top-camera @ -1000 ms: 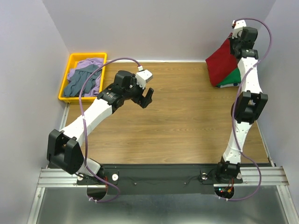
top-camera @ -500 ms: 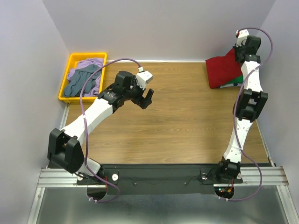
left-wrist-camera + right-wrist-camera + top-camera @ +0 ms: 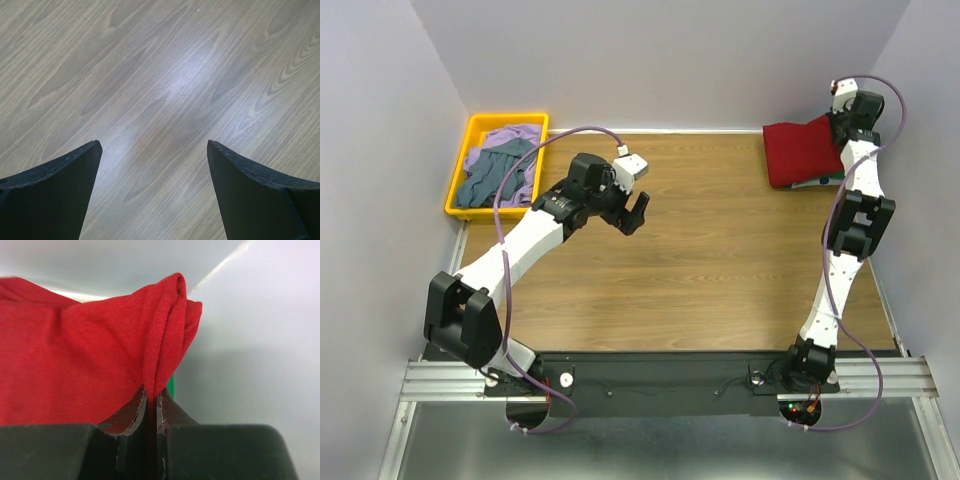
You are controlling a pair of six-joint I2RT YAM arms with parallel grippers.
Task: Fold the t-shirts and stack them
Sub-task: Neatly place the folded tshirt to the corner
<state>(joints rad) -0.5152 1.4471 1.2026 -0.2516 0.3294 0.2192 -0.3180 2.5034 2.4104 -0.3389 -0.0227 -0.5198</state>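
Cloth is clamped in the right jaws, which press together on a bunched edge of the dark red t-shirt (image 3: 75, 355). It spreads away to the left of the pinch, and a sliver of the bright green t-shirt (image 3: 171, 384) peeks out just behind it. The left jaws stand spread wide, with nothing between them and only bare tabletop (image 3: 165, 90) below. Well apart from both, the lavender t-shirt (image 3: 505, 137) and grey-blue t-shirt (image 3: 485, 182) lie crumpled in the yellow tray (image 3: 460, 208). My call: red is going onto green, two are not yet folded, so roughly halfway.
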